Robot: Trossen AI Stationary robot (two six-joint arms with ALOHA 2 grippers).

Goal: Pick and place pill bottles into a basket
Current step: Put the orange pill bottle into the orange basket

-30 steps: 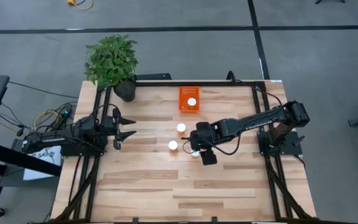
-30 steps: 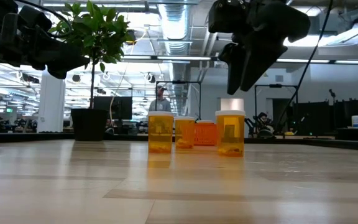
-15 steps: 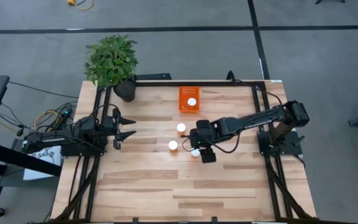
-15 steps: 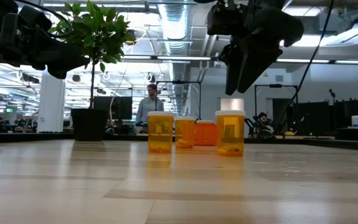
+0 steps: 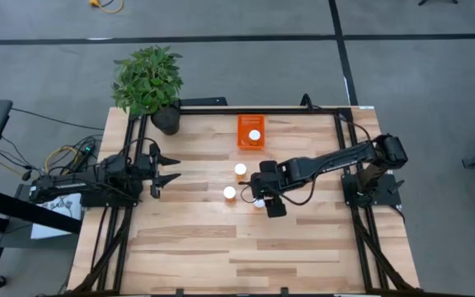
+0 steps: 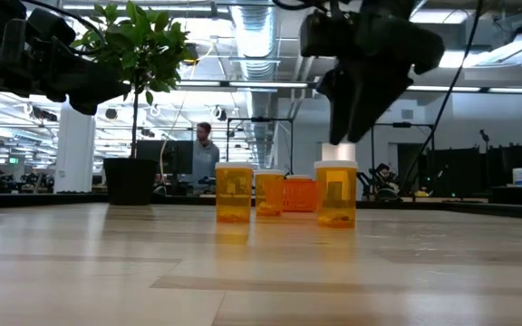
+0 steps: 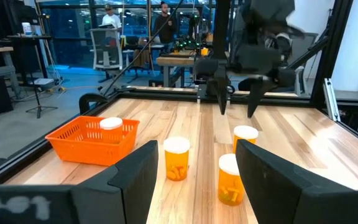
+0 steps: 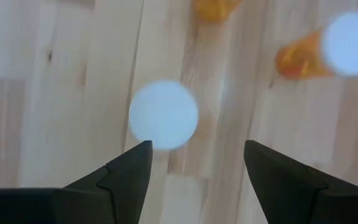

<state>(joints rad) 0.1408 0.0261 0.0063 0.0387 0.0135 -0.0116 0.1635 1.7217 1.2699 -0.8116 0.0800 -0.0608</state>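
Note:
Three pill bottles with white caps stand upright on the table: one near the middle (image 5: 240,169), one nearer (image 5: 230,192), and one (image 5: 258,201) under my right gripper. A fourth (image 5: 255,134) stands in the orange basket (image 5: 244,142) at the far edge. My right gripper (image 5: 260,196) is open and points down over the third bottle's cap (image 8: 164,115), which sits off to one side of the gap, near one finger (image 8: 126,171). In the low view the gripper (image 6: 344,136) hangs just above that bottle (image 6: 336,193). My left gripper (image 5: 174,168) is open and empty at the table's left.
A potted plant (image 5: 148,82) stands at the far left corner. The dark table frame (image 5: 343,140) runs along the edges. The near half of the wooden table (image 5: 237,247) holds nothing. People show in the room behind the table in the low view.
My right gripper has sunk a little toward the cap of the bottle below it, staying open. The bottles have not moved.

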